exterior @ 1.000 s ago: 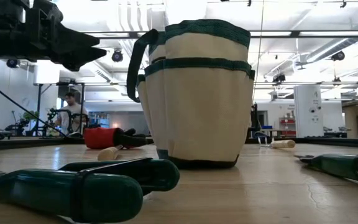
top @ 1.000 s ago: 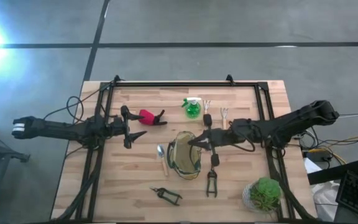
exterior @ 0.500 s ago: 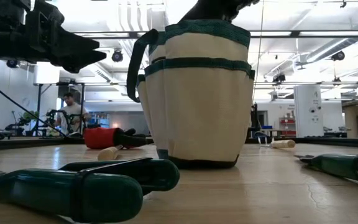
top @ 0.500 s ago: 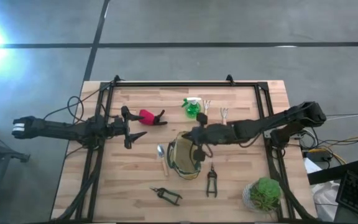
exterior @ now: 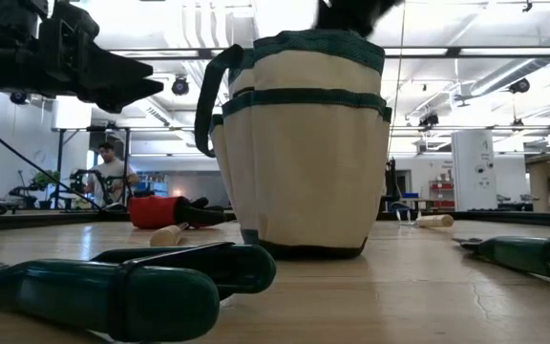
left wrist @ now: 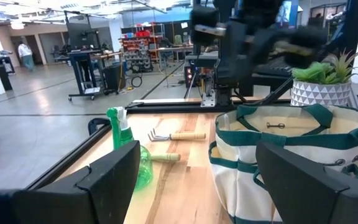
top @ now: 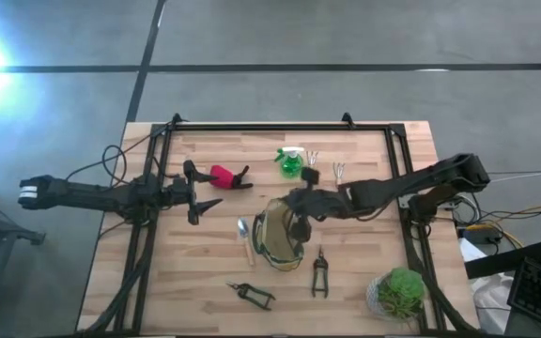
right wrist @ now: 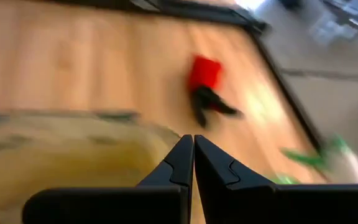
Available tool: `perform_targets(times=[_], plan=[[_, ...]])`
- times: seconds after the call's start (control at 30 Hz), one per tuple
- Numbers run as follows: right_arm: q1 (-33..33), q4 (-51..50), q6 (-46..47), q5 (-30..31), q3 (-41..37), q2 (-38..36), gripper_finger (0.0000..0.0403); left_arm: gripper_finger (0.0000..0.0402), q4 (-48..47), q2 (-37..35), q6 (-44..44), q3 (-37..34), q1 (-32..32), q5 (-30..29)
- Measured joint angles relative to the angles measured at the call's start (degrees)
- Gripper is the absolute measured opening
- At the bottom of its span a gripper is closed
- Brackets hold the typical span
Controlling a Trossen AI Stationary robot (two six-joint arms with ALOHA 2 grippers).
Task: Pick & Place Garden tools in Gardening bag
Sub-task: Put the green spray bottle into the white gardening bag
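Hovering over the gardening bag [top: 281, 240], the right gripper [top: 296, 204] has its fingers pressed together, empty. At nine o'clock, the left gripper [top: 198, 192] waits spread wide beside the red-and-black tool [top: 225, 176].

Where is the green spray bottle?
In the high view, the green spray bottle with white top lies near the table's far edge, between the red-and-black tool and the wooden-handled forks.

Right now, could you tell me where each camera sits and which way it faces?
High view: overhead, straight down on the table; both arms show.
Low view: table height, facing the gardening bag; left end effector above.
Left wrist view: facing the bag and green spray bottle between its open fingers.
Right wrist view: over the bag's rim, toward the red-and-black tool; right end effector shut.
All share the bag.
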Motion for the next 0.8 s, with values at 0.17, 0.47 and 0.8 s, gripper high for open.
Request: perform_targets(times=[0.17,0.47,0.8], plan=[[-0.3,-3.2,4.1,4.7,-5.0,-4.6,0.0008,0.0321,-0.6,0.1,0.0,0.0,0.0,0.0],[-4.6,-3.3,13.5,6.2,-15.5,-14.9,0.0008,0.0321,-1.1,0.1,0.0,0.0,0.0,0.0],[-12.0,-4.6,30.2,5.6,-22.8,-19.9,0.0008,0.0321,-1.1,0.1,0.0,0.0,0.0,0.0]])
